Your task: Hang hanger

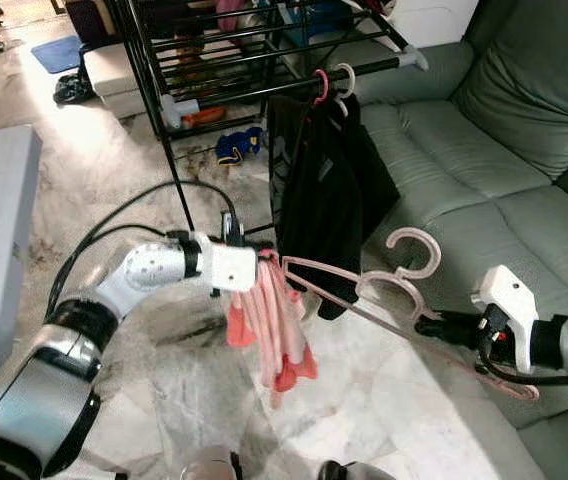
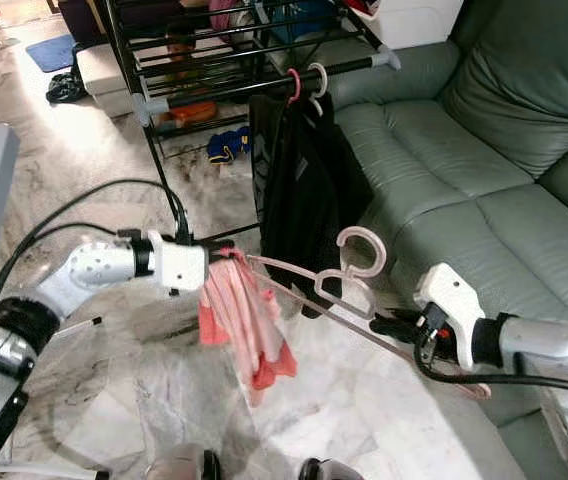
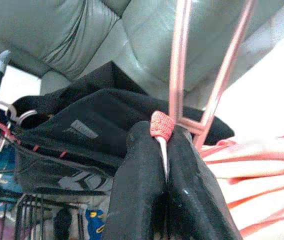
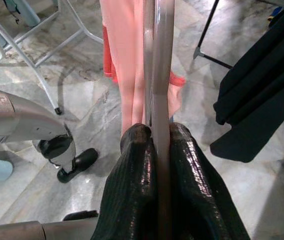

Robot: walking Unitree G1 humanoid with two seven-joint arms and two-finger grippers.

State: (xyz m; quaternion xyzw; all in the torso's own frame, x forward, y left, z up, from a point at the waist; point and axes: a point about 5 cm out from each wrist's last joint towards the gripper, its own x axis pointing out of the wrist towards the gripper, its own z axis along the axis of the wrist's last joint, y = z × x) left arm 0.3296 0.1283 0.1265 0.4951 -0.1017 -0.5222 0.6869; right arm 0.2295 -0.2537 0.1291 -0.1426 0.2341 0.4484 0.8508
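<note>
Both eye views look down from the head and share the drying rack (image 1: 264, 50), sofa (image 1: 484, 150) and marble floor (image 1: 384, 400). Each wrist view looks closely along its own claw, the left toward the sofa, the right toward the floor.

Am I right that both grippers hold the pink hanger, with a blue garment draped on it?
Not quite: the garment is coral-pink, not blue, as the left eye view shows. Only the right gripper grips the pink hanger; the left gripper grips the garment.

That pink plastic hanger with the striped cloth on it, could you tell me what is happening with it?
The robot holds the pink plastic hanger in the right pincer only, level in front of the green leather sofa. The left pincer clamps the draped red-and-pink striped cloth beside one end of the hanger; the right pincer clamps the other. It is not yet on the black drying rack.
</note>
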